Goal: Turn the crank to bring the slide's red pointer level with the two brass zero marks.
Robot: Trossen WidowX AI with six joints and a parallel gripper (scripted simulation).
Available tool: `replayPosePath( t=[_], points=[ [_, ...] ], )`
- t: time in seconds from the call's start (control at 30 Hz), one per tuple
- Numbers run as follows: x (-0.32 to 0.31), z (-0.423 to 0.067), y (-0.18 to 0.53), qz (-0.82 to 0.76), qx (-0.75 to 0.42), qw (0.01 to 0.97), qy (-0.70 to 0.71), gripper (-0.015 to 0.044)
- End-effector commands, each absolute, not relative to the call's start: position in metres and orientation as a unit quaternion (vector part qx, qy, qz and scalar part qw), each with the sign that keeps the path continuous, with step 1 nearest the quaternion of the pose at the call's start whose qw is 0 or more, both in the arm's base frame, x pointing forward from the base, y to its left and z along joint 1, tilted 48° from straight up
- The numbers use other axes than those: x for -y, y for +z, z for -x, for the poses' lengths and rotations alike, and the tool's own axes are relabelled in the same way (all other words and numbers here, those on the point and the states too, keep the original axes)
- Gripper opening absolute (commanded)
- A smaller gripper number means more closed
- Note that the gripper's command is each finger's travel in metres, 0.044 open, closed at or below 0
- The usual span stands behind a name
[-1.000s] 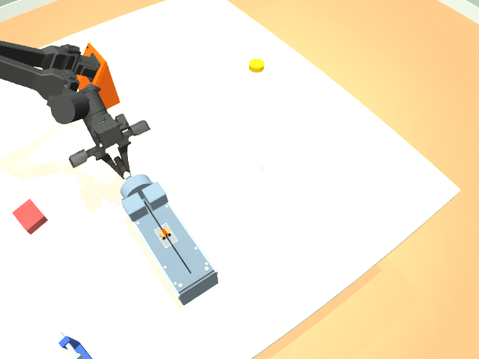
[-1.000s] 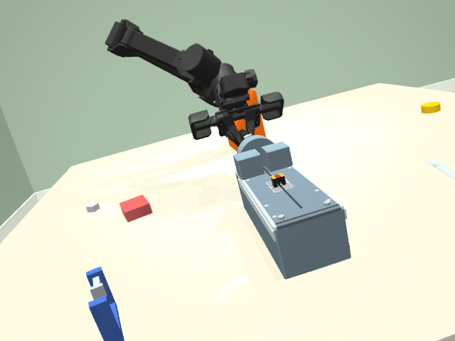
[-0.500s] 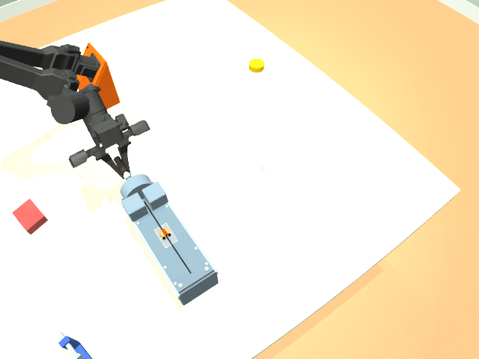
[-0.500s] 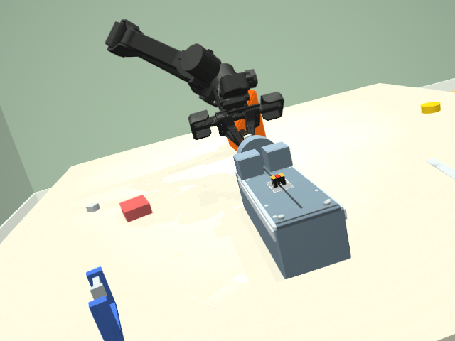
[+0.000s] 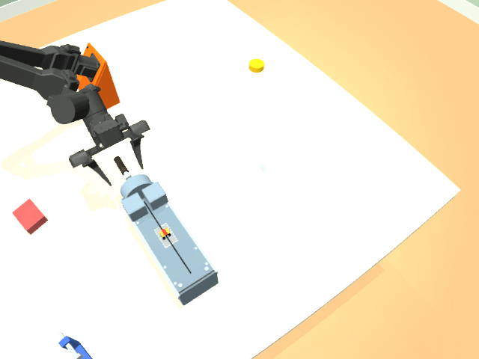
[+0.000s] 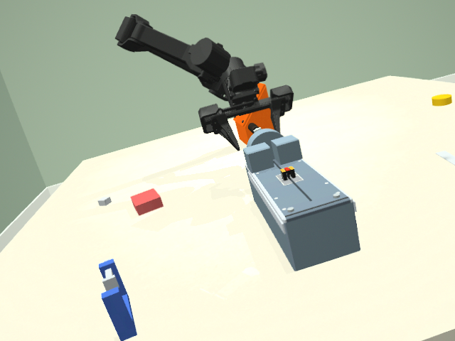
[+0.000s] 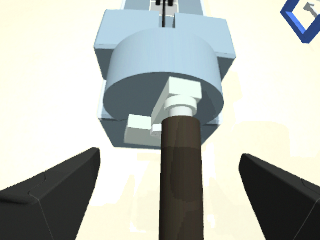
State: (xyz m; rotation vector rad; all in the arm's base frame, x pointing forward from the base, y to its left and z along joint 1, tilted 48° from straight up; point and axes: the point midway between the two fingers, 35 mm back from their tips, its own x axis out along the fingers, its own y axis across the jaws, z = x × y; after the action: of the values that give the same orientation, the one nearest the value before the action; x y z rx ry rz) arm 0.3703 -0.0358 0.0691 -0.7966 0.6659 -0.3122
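The blue-grey machine [image 5: 185, 247] [image 6: 323, 227] [image 7: 165, 55] has a round drum at its crank end. The dark brown crank handle [image 5: 120, 164] [image 6: 252, 127] [image 7: 181, 175] sticks out from a pale crank arm [image 7: 185, 87]. My gripper [image 5: 126, 176] [image 6: 257, 140] [image 7: 170, 153] is open wide, one finger on each side of the handle, with visible gaps and no contact in the wrist view. On top, the red pointer [image 5: 165, 232] [image 6: 286, 169] sits in the slot between two brass marks and looks level with them, as far as these small views show.
A red block [image 5: 30, 216] [image 6: 146, 202] lies to one side of the machine, with a small grey block [image 6: 104, 200] beyond it. A blue frame-like object [image 5: 78, 349] [image 6: 121, 315] is farther off. A yellow disc [image 5: 256, 65] [image 6: 441, 99] and orange arm base [image 5: 108, 87] [image 6: 255, 123] also show.
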Motion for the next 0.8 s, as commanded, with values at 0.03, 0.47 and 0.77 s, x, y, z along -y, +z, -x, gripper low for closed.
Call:
replayPosePath(
  t=[0.03, 0.47, 0.77],
  points=[
    [0.033, -0.37, 0.071, 0.379, -0.317, 0.857, -0.149, 0.044],
    [-0.006, -0.367, 0.105, 0.378, -0.318, 0.857, -0.147, 0.044],
    [-0.044, -0.363, 0.136, 0.379, -0.322, 0.856, -0.143, 0.044]
  ],
)
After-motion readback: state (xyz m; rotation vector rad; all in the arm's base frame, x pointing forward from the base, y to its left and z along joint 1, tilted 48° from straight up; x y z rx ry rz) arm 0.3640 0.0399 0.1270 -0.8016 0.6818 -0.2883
